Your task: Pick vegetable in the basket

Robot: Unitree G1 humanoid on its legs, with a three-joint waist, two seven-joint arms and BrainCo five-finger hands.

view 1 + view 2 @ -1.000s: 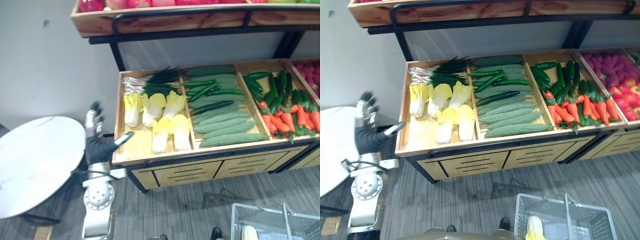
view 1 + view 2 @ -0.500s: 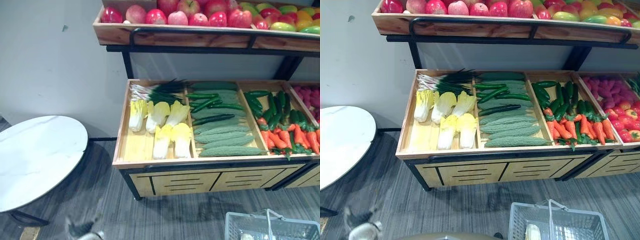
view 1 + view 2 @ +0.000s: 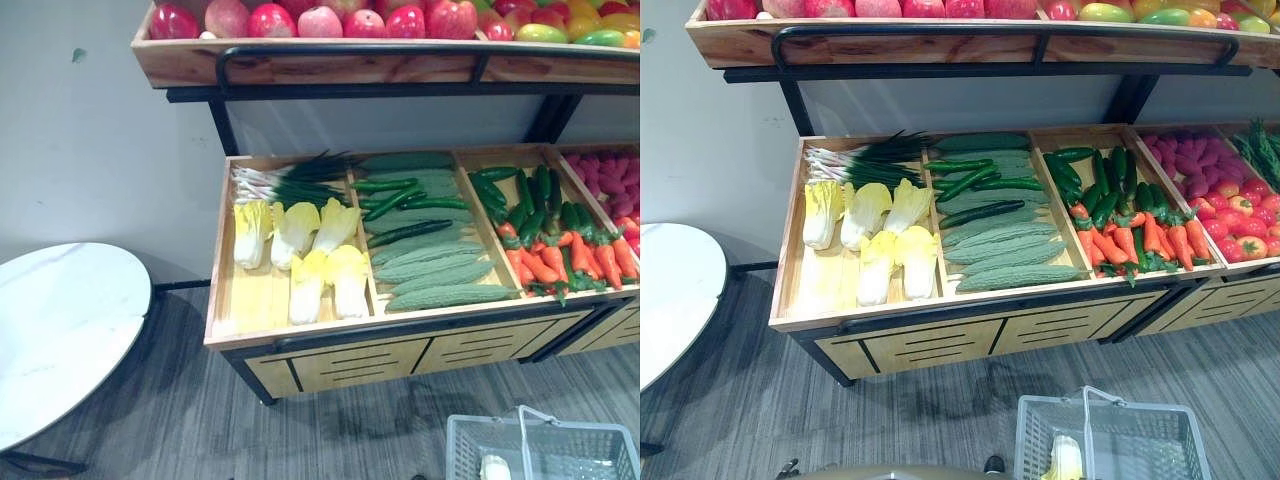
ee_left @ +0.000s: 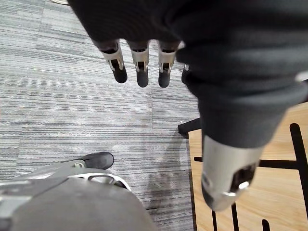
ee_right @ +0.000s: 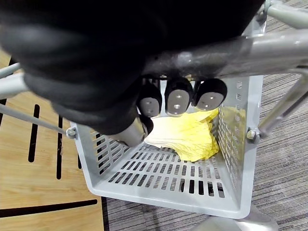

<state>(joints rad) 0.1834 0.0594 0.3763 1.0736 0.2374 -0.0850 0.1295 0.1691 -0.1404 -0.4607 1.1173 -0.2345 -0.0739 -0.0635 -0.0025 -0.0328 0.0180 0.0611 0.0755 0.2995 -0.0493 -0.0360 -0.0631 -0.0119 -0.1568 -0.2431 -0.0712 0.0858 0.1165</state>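
Here the right hand (image 5: 96, 72) is curling its fingers (image 5: 178, 98) round the grey handle (image 5: 231, 50) of the grey basket (image 5: 159, 183), gripping it. A yellow cabbage (image 5: 187, 137) is lying inside, against one basket wall. The left hand (image 4: 231, 72) is hanging over the grey floor (image 4: 72, 110), its fingers straight and relaxed, holding nothing. The basket is showing low before the right part of the wooden stand's (image 3: 380, 350) front edge. In the stand's left compartment more cabbages (image 3: 300, 250) are lying in front of scallions (image 3: 290, 180). Cucumbers (image 3: 400, 195) and bitter gourds (image 3: 440, 280) are filling the middle one, green peppers (image 3: 525, 195) and carrots (image 3: 545, 265) the next. Apples (image 3: 320, 20) are lining the shelf (image 3: 300, 65) above.
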